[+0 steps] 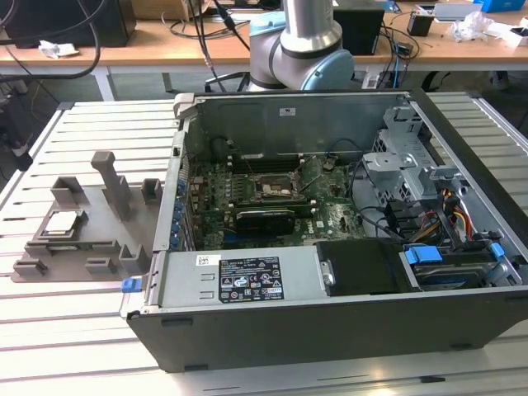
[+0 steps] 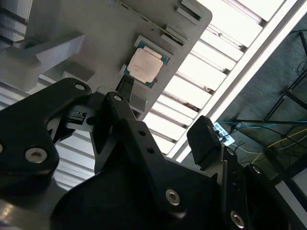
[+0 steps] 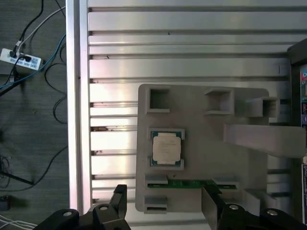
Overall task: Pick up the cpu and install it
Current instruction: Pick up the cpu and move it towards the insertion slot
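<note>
the pincer hangs above the bench with its two dark fingers spread wide and nothing between them. beyond the fingertips, in both wrist views, the cpu lies flat, metal side up, seated in a shallow square pocket of the grey fixture tray, not yet lifted. the tray rests on the slatted aluminium bench. in the exterior view it sits at about nine o'clock from the open computer case, just beside its wall.

the chip looks light, thin and stiff — a smooth silvery lid over a green rim, so probably slick under flat pads and easy to skew. its underside is hidden, and i would treat it as fragile. a level pinch across two opposite edges of the rim seems the safest hold, since the lid offers nothing to catch and the pocket leaves little room beside it.

farther off, inside the case, the dark socket sits near the middle of the motherboard — roughly three o'clock from the tray. the arm's base stands past the case at twelve o'clock.
</note>
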Robot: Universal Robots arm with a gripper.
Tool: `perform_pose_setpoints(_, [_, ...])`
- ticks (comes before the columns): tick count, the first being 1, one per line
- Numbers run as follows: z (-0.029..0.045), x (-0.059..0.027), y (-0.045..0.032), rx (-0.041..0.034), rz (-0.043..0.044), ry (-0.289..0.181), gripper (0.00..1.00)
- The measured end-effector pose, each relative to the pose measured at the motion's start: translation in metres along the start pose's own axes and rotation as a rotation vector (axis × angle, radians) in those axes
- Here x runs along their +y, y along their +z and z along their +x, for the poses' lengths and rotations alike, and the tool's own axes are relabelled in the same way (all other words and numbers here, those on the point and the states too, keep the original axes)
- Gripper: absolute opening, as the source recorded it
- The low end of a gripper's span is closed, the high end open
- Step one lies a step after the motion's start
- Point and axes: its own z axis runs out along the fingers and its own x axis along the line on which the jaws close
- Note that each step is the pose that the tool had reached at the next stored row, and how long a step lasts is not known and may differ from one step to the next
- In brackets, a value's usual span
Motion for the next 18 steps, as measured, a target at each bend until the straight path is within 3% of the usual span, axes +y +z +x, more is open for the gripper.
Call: perform_pose_setpoints(18, [0.0003, -0.0001, 0.0138, -0.0001, 0.0, 0.0, 0.72])
